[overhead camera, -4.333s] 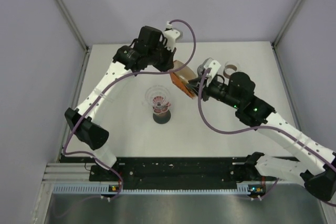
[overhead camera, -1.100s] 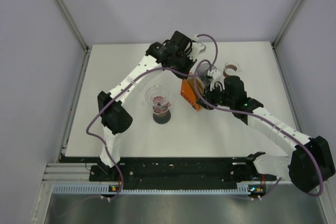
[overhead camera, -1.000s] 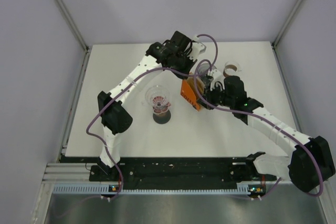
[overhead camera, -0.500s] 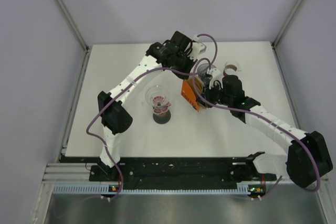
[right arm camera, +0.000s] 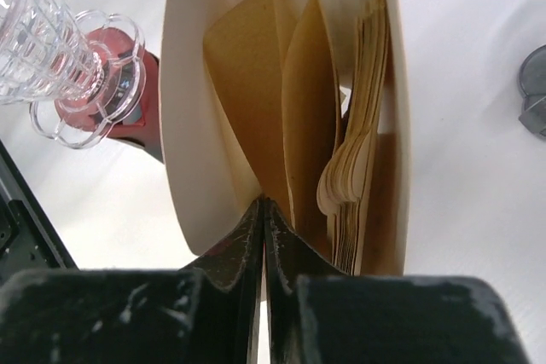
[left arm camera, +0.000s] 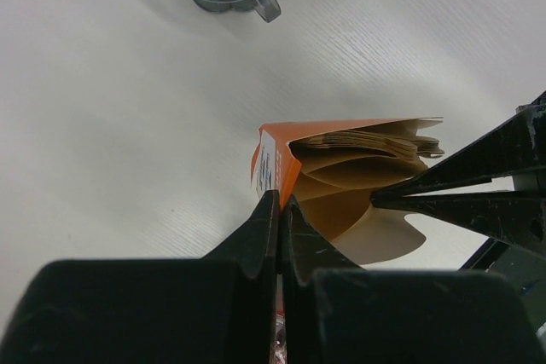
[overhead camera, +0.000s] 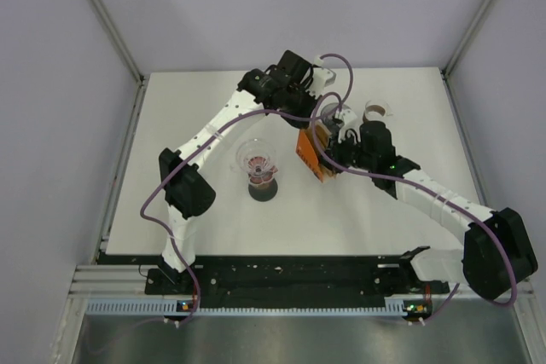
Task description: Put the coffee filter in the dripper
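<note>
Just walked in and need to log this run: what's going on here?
The left gripper pinches a wall of the orange filter box, steadying it. The right gripper reaches inside, closed on a brown paper filter. The glass dripper stands nearby, with no filter in it yet.

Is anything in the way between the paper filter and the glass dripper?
Only the orange box. The coffee filter sits inside it, pinched by the right tool, so the box wall stands between the filter and the dripper. Nothing else shows on the table between box and dripper.
</note>
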### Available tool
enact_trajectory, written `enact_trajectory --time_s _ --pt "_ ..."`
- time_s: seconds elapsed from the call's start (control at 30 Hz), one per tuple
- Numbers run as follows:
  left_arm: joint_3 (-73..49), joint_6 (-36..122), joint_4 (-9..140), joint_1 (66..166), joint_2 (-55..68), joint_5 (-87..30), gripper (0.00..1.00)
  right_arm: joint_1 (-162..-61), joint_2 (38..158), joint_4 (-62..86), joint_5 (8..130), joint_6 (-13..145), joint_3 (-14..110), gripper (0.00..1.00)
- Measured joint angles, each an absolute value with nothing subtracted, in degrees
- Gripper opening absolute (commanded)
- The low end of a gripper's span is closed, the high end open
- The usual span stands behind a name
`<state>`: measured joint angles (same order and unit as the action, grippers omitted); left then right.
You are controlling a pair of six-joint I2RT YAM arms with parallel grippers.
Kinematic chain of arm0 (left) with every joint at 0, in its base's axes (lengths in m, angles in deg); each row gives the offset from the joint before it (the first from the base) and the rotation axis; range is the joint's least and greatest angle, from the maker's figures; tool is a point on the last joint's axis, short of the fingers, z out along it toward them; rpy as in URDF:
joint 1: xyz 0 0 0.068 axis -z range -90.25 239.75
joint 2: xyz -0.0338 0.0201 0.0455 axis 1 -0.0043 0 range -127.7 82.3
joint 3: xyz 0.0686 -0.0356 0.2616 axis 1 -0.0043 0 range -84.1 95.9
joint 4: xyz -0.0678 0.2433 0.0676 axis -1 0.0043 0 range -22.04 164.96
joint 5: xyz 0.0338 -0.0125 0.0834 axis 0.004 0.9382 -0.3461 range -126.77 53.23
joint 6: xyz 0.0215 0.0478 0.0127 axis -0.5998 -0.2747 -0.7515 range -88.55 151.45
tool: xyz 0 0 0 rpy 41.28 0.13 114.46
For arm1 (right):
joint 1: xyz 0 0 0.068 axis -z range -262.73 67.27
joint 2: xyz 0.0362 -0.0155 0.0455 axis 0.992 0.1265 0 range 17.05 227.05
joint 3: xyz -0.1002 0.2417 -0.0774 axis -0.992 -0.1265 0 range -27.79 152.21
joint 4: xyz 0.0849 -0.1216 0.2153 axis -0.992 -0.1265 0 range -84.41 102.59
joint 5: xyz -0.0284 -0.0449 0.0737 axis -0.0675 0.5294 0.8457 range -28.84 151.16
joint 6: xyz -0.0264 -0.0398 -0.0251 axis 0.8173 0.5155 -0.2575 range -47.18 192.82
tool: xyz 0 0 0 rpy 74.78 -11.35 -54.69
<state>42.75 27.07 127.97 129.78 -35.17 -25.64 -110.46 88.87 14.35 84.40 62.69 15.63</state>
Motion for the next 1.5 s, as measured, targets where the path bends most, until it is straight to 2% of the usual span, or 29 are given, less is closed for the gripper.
enact_trajectory --time_s 0.23,0.67,0.83,1.17,1.5 --pt "42.8 27.6 127.9 129.8 -35.2 -26.1 0.0 -110.5 87.4 14.6 80.7 63.1 15.6 0.0" --pt "42.8 27.0 127.9 129.5 -35.0 -27.2 0.0 -110.5 75.9 11.2 78.3 65.7 15.6 0.0" --pt "42.8 27.0 127.9 129.5 -34.2 -27.2 0.0 -110.5 76.9 9.5 79.1 66.1 15.6 0.18" --pt "42.8 27.0 127.8 129.5 -33.7 -26.6 0.0 -110.5 79.7 7.0 80.2 66.2 15.6 0.11" --pt "42.8 27.0 127.7 129.5 -33.7 -26.1 0.0 -110.5 82.9 7.5 81.3 66.2 15.6 0.22"
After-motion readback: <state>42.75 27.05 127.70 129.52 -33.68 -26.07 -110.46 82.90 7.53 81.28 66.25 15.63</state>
